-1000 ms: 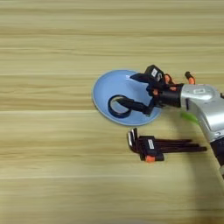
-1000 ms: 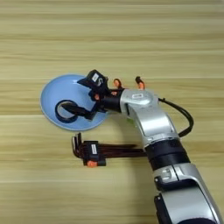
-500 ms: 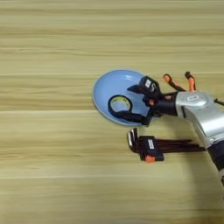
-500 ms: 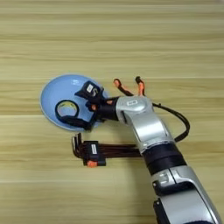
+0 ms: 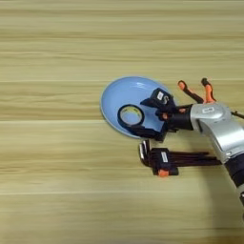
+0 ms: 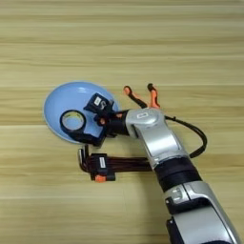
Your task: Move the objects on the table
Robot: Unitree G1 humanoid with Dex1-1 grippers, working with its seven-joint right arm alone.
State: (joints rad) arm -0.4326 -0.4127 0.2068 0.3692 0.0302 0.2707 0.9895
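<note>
While both eyes show the tape roll (image 5: 131, 115), only the right shows the elbow (image 6: 178, 174).

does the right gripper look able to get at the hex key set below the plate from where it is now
Probably yes. The hex key set lies bare on the table just below the right gripper, which hovers over the blue plate beside the tape roll. Nothing lies between them.

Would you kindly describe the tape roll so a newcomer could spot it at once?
Find the round blue plate near the middle of the wooden table. The tape roll lies flat inside it, just left of the gripper. It is the only ring here: black outside, yellowish inside, unlike the long orange-and-black hex key set below the plate.
</note>
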